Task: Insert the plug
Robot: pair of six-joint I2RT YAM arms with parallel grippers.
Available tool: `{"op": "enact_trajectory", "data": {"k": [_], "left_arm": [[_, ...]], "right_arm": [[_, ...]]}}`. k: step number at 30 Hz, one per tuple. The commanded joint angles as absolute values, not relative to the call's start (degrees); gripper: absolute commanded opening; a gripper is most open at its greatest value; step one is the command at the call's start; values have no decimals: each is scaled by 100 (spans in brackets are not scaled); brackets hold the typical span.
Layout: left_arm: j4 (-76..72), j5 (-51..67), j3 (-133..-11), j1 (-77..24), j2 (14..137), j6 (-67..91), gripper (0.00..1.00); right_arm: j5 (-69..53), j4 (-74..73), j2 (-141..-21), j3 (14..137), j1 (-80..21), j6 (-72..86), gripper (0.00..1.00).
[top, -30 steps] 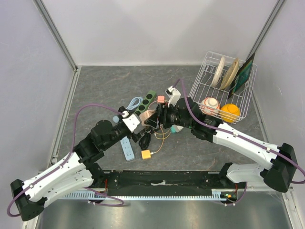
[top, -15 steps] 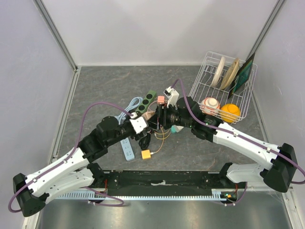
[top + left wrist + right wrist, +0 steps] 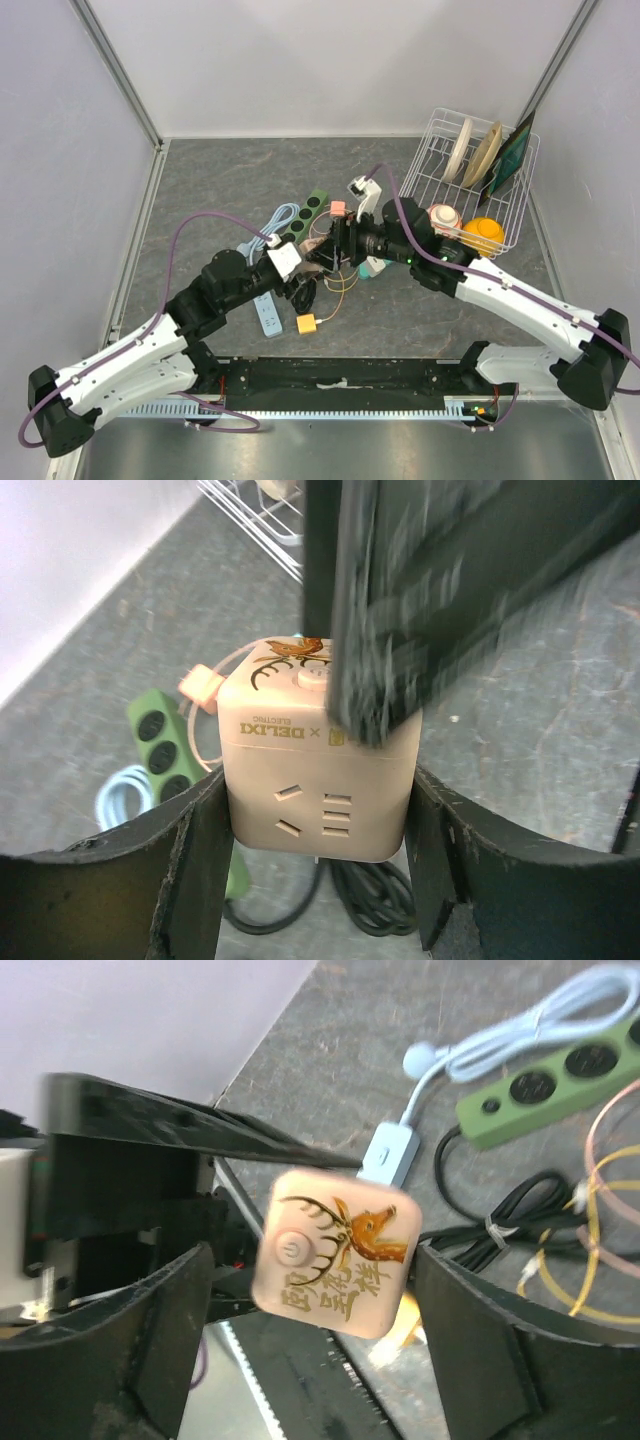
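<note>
- The cube socket (image 3: pixel 318 770) is clamped between the fingers of the left gripper (image 3: pixel 318 815), at 5 o'clock from the green power strip (image 3: pixel 305 213).
- The right gripper (image 3: pixel 312 1260) stands apart around the cube and does not touch it.
- Risk: with only one grip, the cube could tilt or slip.

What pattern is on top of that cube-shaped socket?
The cube socket shows a brown antlered deer on pale pink; right wrist view.
</note>
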State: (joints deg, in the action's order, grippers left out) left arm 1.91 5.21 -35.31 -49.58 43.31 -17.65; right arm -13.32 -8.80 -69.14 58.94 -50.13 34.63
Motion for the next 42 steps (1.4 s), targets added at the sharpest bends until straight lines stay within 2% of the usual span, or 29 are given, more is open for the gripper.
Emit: {"op": "enact_trajectory", "data": {"k": [1,5,8,12,18,23,32,39,40,42], "left_arm": [[-631,808,-3095,-4957,4131,-555,2],[-1081,993,-2707,-4957,3912,-62,2],[-1300,1151,-2584,-4948,3683,184,2],[-1301,1397,-2654,-4922,3568,264,2],[-1292,1591,-2751,-4913,3603,264,2],[-1353,1608,-2900,-4904,3788,193,2],[-1582,1802,-3014,-4904,4104,185,2],[-1652,1977,-3059,-4896,4245,167,2],[-1652,2004,-3076,-4896,4263,158,2],[-1652,2056,-3085,-4896,4289,158,2]], "right_arm": [[-2027,-536,-6469,6459,-4668,2166,92],[-3159,-685,-6329,6592,-4203,1112,98],[-4353,-738,-6267,6469,-3860,154,98],[-5305,-948,-6415,6311,-3577,-807,98],[-6054,-1739,-6943,6565,-3551,-2001,98],[-6074,-2566,-7330,6926,-3699,-2741,98],[-5774,-2593,-7690,6926,-3841,-2944,97],[-5924,-2593,-7892,7005,-3858,-2971,88],[-5941,-2593,-7910,7005,-3867,-2971,85],[-5950,-2593,-7919,7005,-3867,-2971,74]]}}
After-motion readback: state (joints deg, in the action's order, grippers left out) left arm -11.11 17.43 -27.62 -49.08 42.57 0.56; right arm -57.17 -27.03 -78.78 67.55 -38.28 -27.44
